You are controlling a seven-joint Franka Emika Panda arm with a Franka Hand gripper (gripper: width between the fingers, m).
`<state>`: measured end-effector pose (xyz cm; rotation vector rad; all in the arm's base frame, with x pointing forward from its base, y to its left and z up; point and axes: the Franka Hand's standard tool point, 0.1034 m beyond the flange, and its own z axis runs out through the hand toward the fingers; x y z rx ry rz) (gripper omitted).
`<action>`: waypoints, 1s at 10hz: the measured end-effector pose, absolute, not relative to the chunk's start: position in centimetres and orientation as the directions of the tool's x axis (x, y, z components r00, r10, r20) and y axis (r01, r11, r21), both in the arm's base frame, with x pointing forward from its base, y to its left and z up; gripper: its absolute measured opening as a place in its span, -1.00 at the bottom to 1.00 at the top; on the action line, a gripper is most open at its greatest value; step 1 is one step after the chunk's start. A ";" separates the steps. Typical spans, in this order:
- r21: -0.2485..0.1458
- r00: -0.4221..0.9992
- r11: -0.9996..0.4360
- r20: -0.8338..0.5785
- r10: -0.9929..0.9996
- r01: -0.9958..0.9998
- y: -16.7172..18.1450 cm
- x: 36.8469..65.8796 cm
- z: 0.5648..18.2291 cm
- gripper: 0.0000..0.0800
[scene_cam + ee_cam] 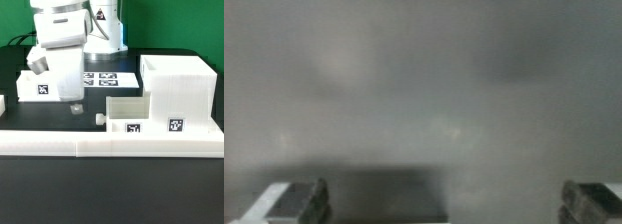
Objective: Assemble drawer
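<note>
The large white cube housing [176,88] of the drawer stands at the exterior view's right, with a marker on its front. A small open-top tray [126,112] with a knob sits against its left side. A second white tray box [42,86] with a marker stands at the exterior view's left. My gripper [70,98] hangs low beside this left box, one fingertip [75,106] showing by its right end. In the wrist view my gripper [441,205] is open, its fingers [295,203] wide apart over a blurred grey surface, with nothing between them.
The marker board [106,78] lies behind the trays, under the arm. A long low white border bar [110,146] runs along the front. A small white piece [3,102] shows at the left edge of the exterior view.
</note>
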<state>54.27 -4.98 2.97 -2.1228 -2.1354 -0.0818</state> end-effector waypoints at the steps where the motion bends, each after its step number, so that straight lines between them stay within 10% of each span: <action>1: -0.056 0.013 -0.006 0.137 0.991 0.998 -3.8 54.6 2.7 0.62; 10: -0.072 0.235 -0.229 0.103 0.966 0.971 -1.6 56.4 1.5 0.62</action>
